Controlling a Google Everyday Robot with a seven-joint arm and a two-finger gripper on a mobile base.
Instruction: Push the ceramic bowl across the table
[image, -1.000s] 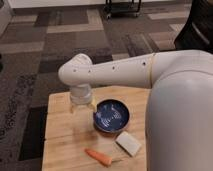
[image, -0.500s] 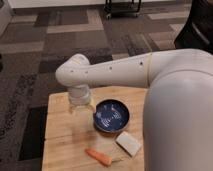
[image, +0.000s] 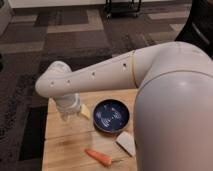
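The dark-blue ceramic bowl (image: 111, 115) with pale streaks inside sits near the middle of the light wooden table (image: 65, 145). My gripper (image: 70, 109) hangs below the white wrist, just left of the bowl and well above the tabletop. A small gap shows between it and the bowl's rim. My white arm (image: 115, 70) reaches in from the right, passing above the far side of the bowl.
An orange carrot (image: 98, 157) lies near the table's front edge. A white rectangular block (image: 126, 143) lies in front of the bowl to the right. A pale yellowish piece (image: 86, 111) sits between gripper and bowl. Dark patterned carpet (image: 75, 30) surrounds the table.
The wrist and gripper have shifted a little to the left. The bowl, carrot and white block have not visibly moved.
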